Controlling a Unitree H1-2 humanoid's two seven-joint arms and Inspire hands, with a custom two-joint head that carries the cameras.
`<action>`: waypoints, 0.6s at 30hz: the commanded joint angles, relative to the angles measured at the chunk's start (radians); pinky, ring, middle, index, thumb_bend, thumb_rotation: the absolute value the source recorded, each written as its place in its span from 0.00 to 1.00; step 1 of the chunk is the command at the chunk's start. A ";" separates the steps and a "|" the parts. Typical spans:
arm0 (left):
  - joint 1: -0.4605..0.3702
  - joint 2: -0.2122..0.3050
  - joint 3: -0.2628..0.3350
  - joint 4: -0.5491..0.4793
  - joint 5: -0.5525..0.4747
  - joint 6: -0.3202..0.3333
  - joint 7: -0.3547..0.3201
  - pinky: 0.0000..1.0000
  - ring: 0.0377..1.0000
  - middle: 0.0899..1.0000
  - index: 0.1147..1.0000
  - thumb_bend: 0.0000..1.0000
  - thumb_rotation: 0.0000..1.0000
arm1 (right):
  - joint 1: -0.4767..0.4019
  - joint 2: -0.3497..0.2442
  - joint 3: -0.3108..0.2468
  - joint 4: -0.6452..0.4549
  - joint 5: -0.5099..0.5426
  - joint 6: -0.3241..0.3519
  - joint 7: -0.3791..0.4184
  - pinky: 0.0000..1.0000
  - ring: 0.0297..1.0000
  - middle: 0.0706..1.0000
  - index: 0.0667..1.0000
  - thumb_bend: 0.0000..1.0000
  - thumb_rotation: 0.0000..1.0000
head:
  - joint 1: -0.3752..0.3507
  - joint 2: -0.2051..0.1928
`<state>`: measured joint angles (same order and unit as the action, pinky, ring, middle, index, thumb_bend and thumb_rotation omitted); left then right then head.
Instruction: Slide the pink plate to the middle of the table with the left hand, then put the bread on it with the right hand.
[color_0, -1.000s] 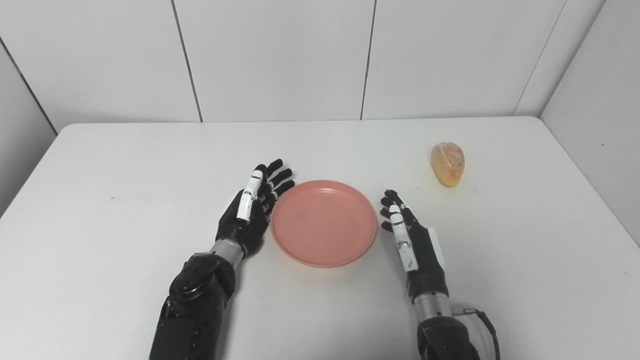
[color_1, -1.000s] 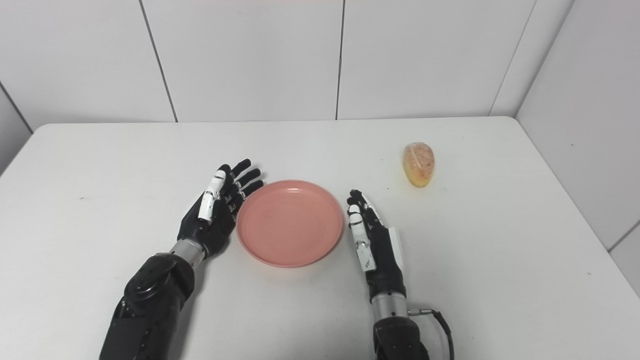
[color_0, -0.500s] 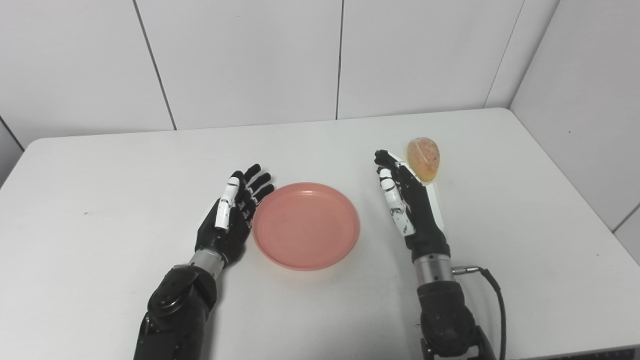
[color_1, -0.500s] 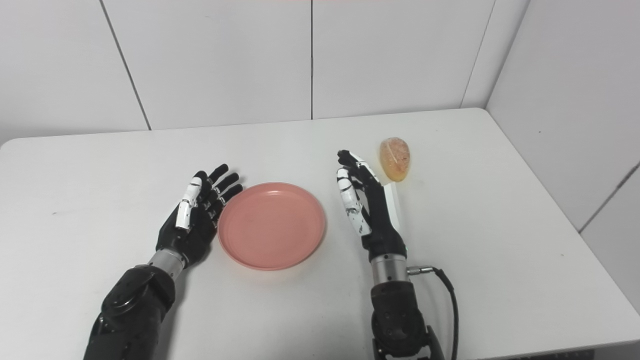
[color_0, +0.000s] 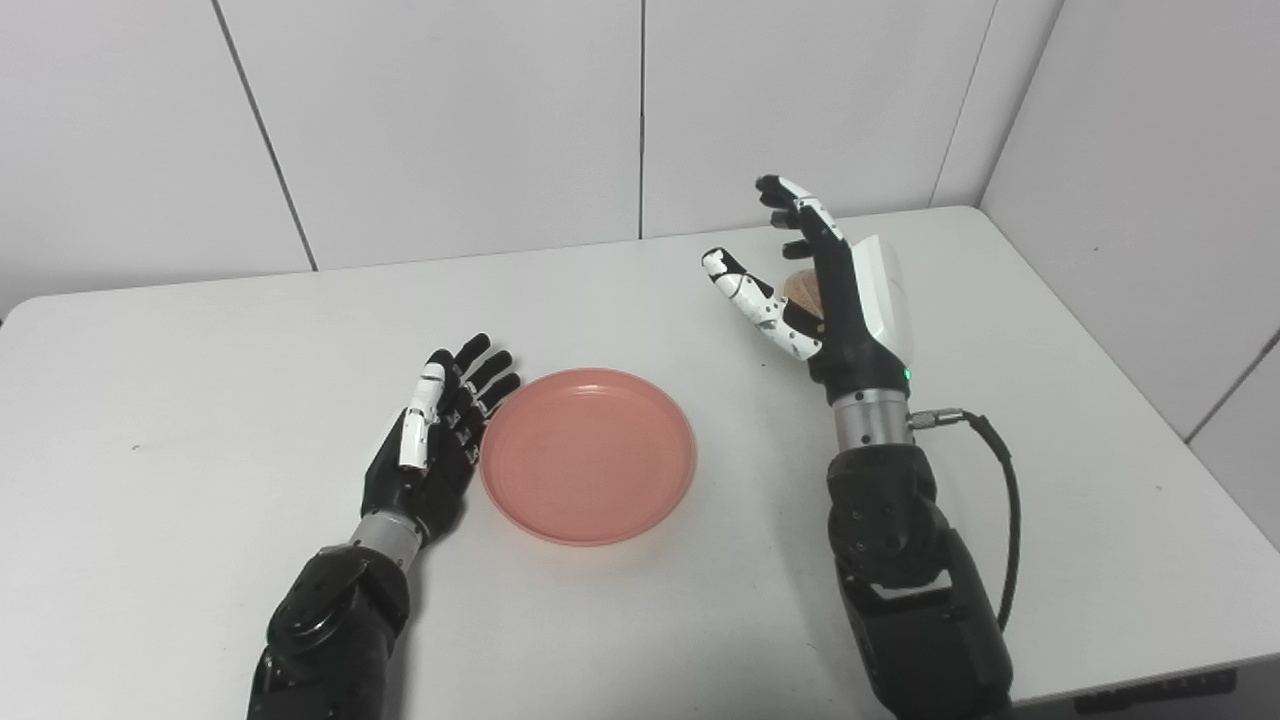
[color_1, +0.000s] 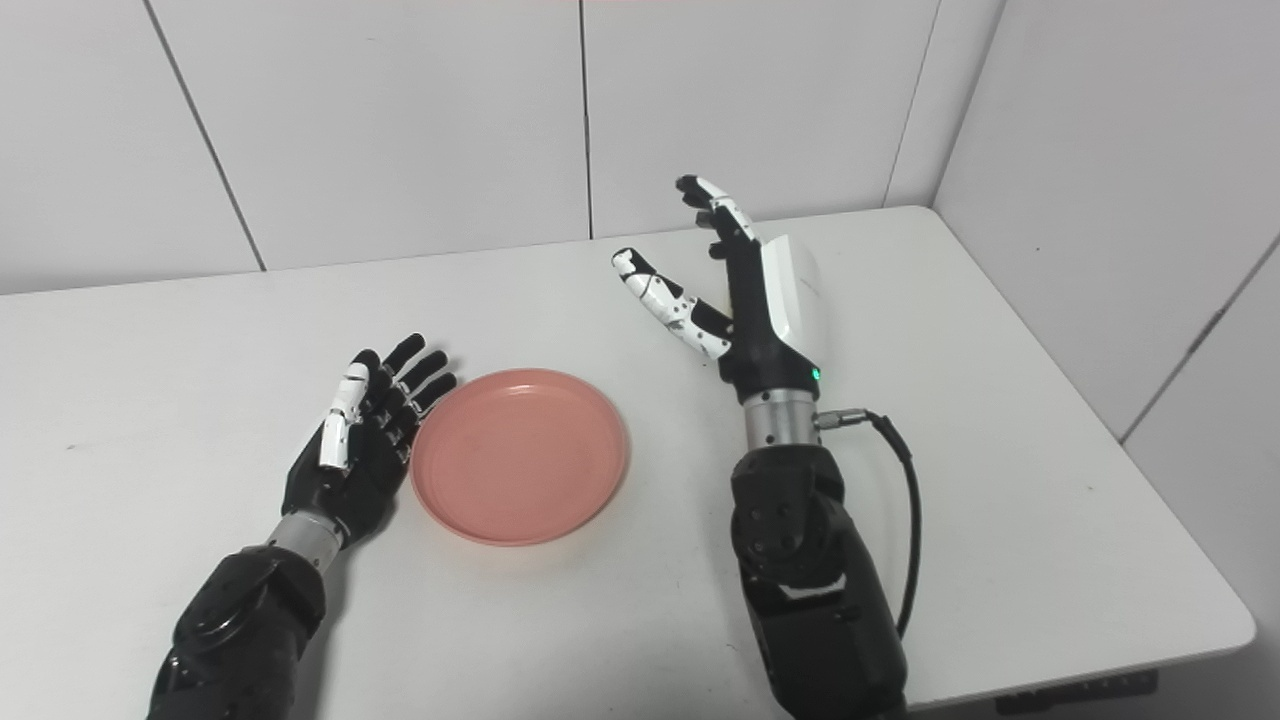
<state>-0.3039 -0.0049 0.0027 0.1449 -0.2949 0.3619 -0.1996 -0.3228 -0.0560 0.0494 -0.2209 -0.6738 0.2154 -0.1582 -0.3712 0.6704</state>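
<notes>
Right robot hand (color_0: 835, 290): raised since a second ago, fingers spread wide, mostly hiding bread (color_0: 802, 291).
Left robot hand (color_0: 432, 440): open beside pink plate (color_0: 588, 455).
Plate: round, empty, on bench (color_0: 200, 400).

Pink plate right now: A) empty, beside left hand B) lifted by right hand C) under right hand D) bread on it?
A: the pink plate lies bare on the table, the open left hand at its left rim; the right hand is raised apart from it.

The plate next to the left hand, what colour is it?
The plate is plain pink, with no pattern; the left eye view shows it best.
</notes>
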 joint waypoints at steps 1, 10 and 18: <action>0.025 0.009 -0.002 0.015 0.008 0.031 0.003 0.92 0.90 0.90 0.89 0.33 1.00 | -0.052 -0.022 -0.003 -0.001 -0.054 0.046 0.001 0.68 0.77 0.81 0.83 0.56 0.73 | -0.001 0.000; 0.031 0.009 -0.002 0.006 0.007 0.031 -0.001 0.92 0.90 0.90 0.89 0.33 1.00 | -0.148 -0.081 -0.009 0.118 -0.180 0.185 -0.011 0.63 0.76 0.84 0.87 0.73 0.58 | -0.023 -0.008; 0.035 0.008 -0.005 -0.005 0.007 0.040 -0.002 0.92 0.90 0.90 0.89 0.33 1.00 | -0.199 -0.104 -0.032 0.203 -0.228 0.253 0.047 0.72 0.86 0.92 0.95 0.83 0.57 | -0.020 -0.005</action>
<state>-0.2927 -0.0036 0.0031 0.1285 -0.2948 0.3620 -0.2061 -0.4714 -0.1469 0.0356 -0.0102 -0.8807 0.4573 -0.1289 -0.3912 0.6657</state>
